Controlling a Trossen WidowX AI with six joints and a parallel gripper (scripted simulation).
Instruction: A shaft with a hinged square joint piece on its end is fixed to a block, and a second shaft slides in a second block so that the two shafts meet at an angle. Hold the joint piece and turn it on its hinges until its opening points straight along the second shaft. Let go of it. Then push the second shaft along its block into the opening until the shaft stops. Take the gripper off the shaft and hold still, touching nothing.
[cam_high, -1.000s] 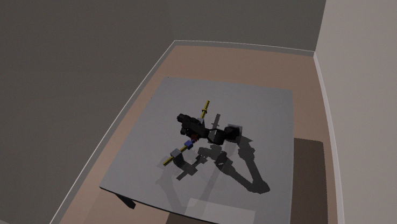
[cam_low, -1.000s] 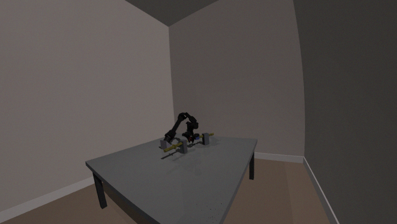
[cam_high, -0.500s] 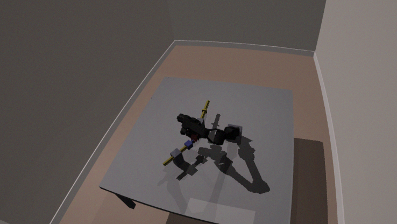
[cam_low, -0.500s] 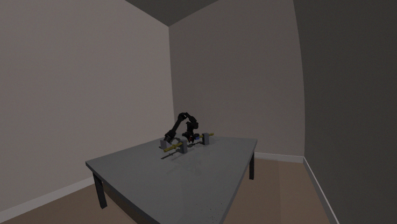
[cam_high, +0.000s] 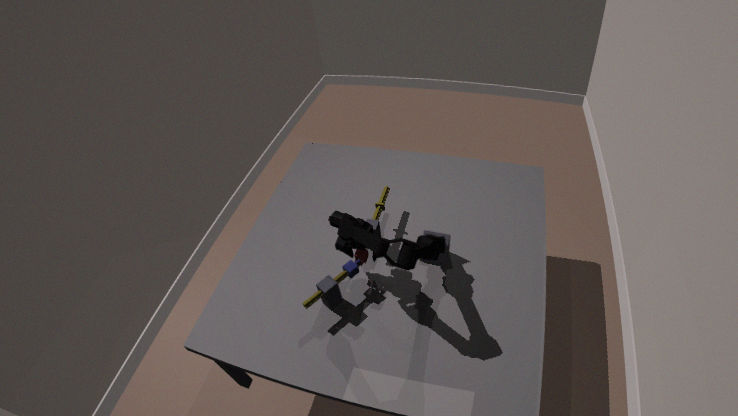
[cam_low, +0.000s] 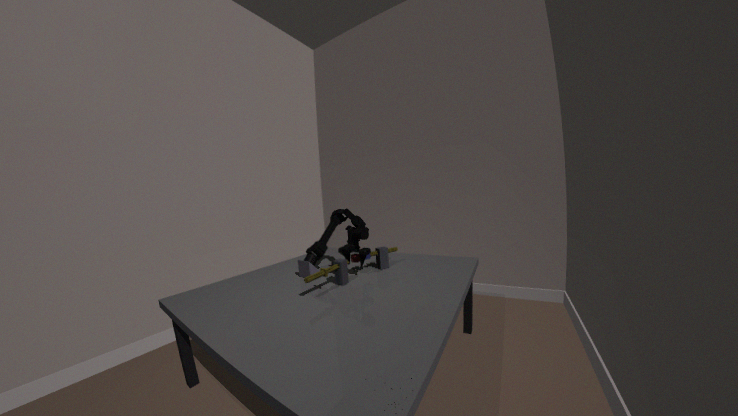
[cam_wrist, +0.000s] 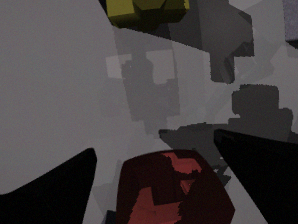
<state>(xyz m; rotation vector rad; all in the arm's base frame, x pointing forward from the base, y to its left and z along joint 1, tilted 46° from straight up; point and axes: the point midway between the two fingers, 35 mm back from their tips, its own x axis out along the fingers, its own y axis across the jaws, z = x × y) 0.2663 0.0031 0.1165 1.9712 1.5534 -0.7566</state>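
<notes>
Joint piece (cam_high: 361, 255) (cam_low: 355, 257) (cam_wrist: 172, 190), top view: red, between two yellow shafts' inner ends, beside blue piece (cam_high: 350, 267); opening direction unclear. Exterior: between grey blocks (cam_low: 341, 272) (cam_low: 382, 258), above tabletop (cam_low: 330, 320). Wrist: long axis roughly up-down, fingers wide apart around it, gripping nothing.

gaps either side of red joint piece (cam_high: 361, 255) (cam_low: 355, 257) (cam_wrist: 172, 192); yellow shaft end (cam_wrist: 147, 12) just beyond.
</notes>
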